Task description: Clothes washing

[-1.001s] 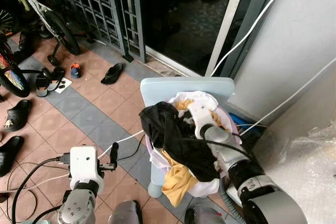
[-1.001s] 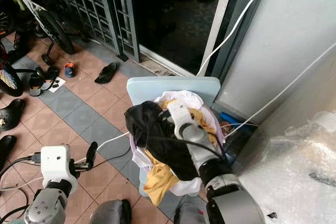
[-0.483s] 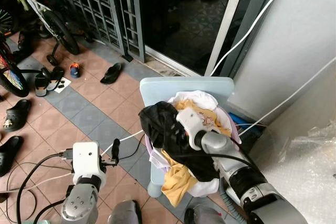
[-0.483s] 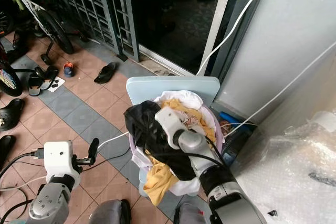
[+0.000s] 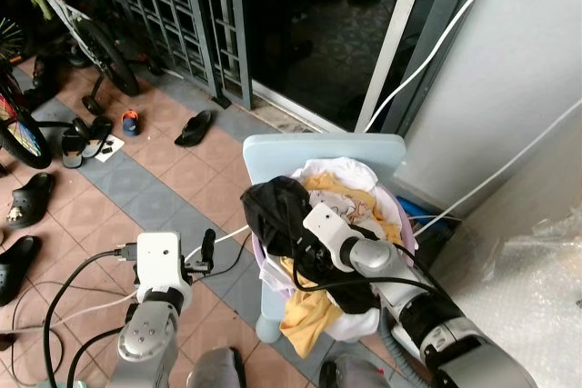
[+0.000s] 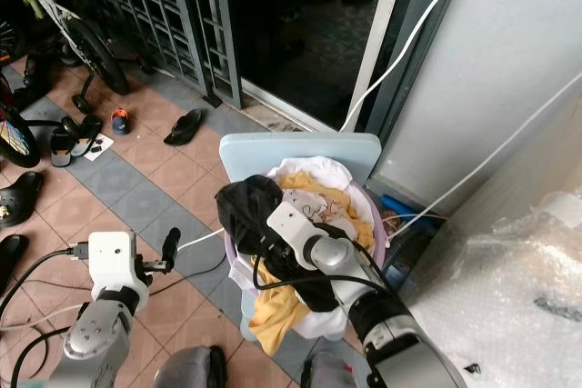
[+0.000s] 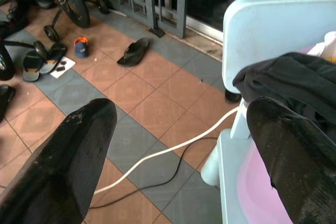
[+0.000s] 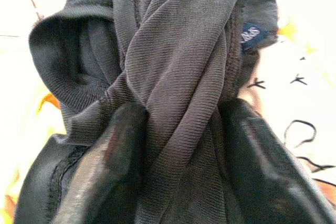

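Right wrist view: right claw (image 8: pixel 178 145) pinching a twisted fold of the black garment (image 8: pixel 173 77), one finger on each side of the ribbed cloth, a small blue label just beyond the fingertips. Pale printed fabric behind and around the fold.

From the head views: right claw (image 5: pixel 296 235) buried in the black garment (image 5: pixel 277 211) at the near left edge of the laundry pile, white wrist housing just above it. Under and beyond the claw, a pink basin (image 5: pixel 406 224) heaped with white cloth (image 5: pixel 341 170) and yellow cloth (image 5: pixel 305 311), the yellow piece spilling over the front below the claw. Basin seated on a light blue plastic chair (image 5: pixel 318 147), backrest on the far side of the claw.

Left claw (image 5: pixel 205 250) spread wide, held in the air to the left of the chair, well apart from the pile, gripping nothing. Below it, a white cable (image 7: pixel 157 153) and a thin black wire running over the terracotta and grey tiled floor (image 5: pixel 173 179).

Further off past the left claw: sandals (image 5: pixel 194 126), slippers, bicycle wheels (image 5: pixel 107 56), a metal grille gate (image 5: pixel 173 6). Behind the chair, a dark open doorway; to the right of the right claw, a pale wall with white cords and crumpled clear plastic sheeting (image 5: pixel 536 288).
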